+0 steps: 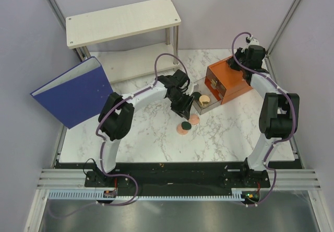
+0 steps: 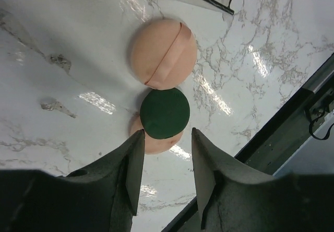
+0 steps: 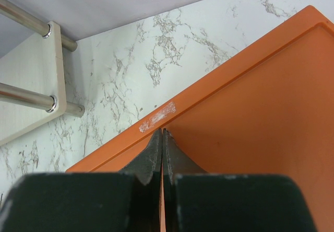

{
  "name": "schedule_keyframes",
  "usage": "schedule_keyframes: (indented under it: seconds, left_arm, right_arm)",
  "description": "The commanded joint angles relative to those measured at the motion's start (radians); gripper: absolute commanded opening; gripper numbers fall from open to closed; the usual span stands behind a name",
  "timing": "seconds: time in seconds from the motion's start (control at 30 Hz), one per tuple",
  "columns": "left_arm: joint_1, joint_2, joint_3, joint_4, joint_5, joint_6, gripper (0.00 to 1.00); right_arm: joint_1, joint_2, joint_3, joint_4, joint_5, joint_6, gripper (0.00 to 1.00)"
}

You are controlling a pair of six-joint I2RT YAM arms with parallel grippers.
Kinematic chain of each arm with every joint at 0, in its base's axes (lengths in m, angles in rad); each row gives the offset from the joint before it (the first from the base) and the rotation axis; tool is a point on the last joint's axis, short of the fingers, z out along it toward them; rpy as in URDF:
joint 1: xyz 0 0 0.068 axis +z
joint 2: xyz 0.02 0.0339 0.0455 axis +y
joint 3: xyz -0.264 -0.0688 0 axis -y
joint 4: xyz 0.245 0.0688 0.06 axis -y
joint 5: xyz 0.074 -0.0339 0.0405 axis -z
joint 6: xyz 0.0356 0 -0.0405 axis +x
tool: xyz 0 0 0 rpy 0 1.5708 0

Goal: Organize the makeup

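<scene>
On the marble table, a dark green disc (image 2: 165,112) lies partly on a peach-pink disc (image 2: 151,142). Another peach-pink disc (image 2: 163,53) lies just beyond them. In the top view the green disc (image 1: 186,125) sits between the two peach discs (image 1: 194,118) (image 1: 182,130), and the round gold jar (image 1: 204,100) lies in the orange box's open clear drawer. My left gripper (image 2: 167,131) hangs open just above the green disc, with nothing between its fingers. Over the back of the orange box top (image 3: 250,101), my right gripper (image 3: 160,131) is shut and empty.
The orange box with drawers (image 1: 227,80) stands at the right back. A big blue binder (image 1: 73,92) leans at the left. A white shelf (image 1: 122,20) on metal legs stands at the back. The black base rail (image 2: 292,122) runs along the near table edge.
</scene>
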Motion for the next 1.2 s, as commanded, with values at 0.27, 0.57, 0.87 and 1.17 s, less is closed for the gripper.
schedule_keyframes:
  seconds: [0.27, 0.57, 0.87, 1.17]
  left_arm:
    - [-0.061, 0.056, -0.012, -0.068, 0.033, 0.107, 0.47]
    - [-0.089, 0.083, -0.027, -0.080, -0.065, 0.140, 0.44]
    - [-0.092, 0.076, -0.029, -0.080, -0.120, 0.130, 0.02]
    - [-0.090, -0.010, -0.057, -0.060, -0.195, 0.114, 0.02]
  right_arm:
    - [0.013, 0.159, -0.110, -0.453, 0.032, -0.047, 0.00]
    - [0.013, 0.159, -0.110, -0.451, 0.031, -0.047, 0.00]
    - [0.014, 0.161, -0.105, -0.453, 0.029, -0.045, 0.00]
    - [0.015, 0.170, -0.096, -0.453, 0.022, -0.044, 0.00]
